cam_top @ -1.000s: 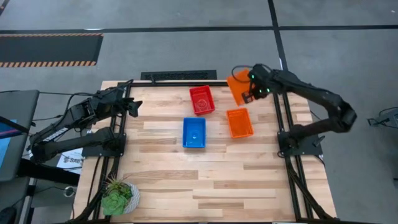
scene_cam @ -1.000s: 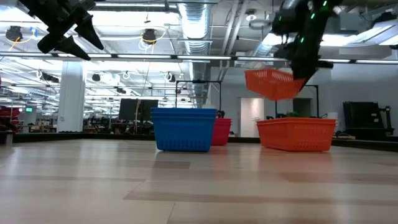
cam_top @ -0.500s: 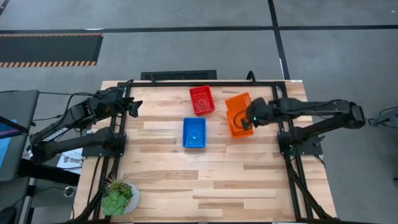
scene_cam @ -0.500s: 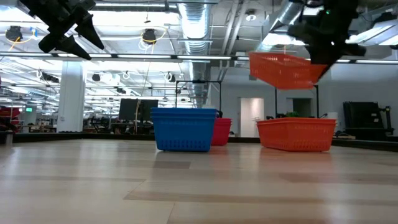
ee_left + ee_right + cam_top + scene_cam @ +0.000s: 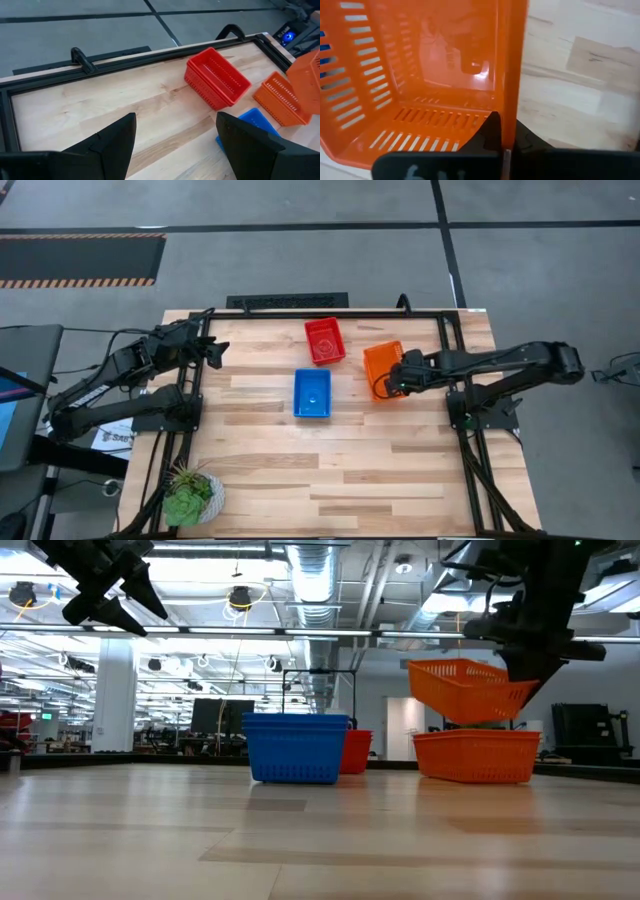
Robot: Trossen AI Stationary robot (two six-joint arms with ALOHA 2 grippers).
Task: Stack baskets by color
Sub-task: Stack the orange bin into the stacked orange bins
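An orange basket is held by its wall in the right pincer, clenched on the rim as the right wrist view shows, and hangs tilted just above a second orange basket that rests right of the middle of the surface. In the low view the two are close but apart, the held one canted with one end lower.

The step in hand is judged to be the nesting of the carried basket into the resting one. To do it well, the held basket should be levelled so that its base sits parallel to the rim below, and its long side turned to match, since in the high view it lies slightly skewed over the other. It should be lowered straight until seated, and only then let go; a release from a tilt may leave it jammed on a corner.

The blue stack stands near the middle, the red stack toward the far edge. The left pincer waits spread wide, raised over the far left corner.
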